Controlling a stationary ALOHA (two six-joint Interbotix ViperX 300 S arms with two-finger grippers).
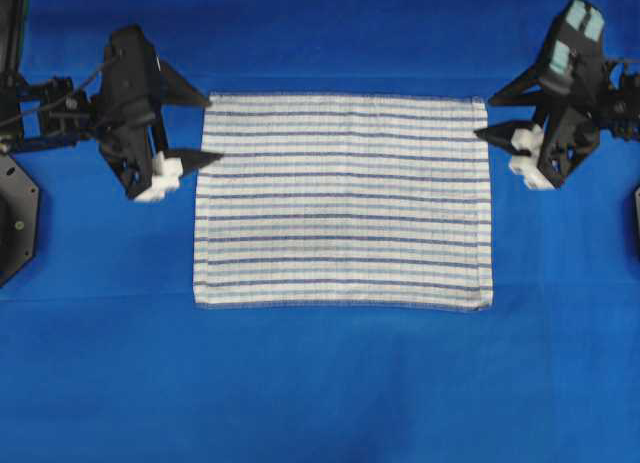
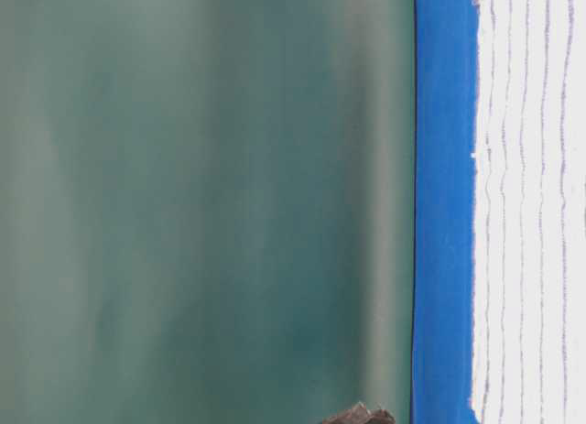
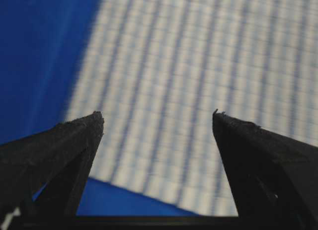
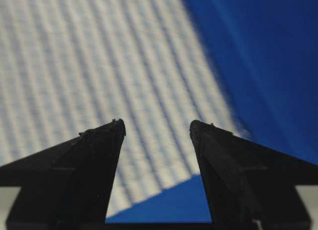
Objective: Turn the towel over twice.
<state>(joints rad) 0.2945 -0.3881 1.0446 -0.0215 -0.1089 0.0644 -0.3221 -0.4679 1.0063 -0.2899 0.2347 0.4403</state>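
1. The towel lies spread flat in the middle of the blue table cloth, a white rectangle with thin dark-blue and light-blue stripes running across it; all four hemmed edges lie out flat, with no fold or wrinkle showing from overhead.
2. In the table-level view the towel lies flat on the cloth, with a strip of blue between its edge and the table's edge.
3. The left gripper sits at the towel's far left corner, jaws spread wide; its tips reach the towel's left edge, and whether they touch it cannot be told.
4. From the left wrist camera, the two dark fingers stand apart with striped fabric showing between them, nothing pinched.
5. The right gripper sits at the far right corner, jaws likewise spread and empty.
6. Through the right wrist camera the towel's edge shows between the fingers.
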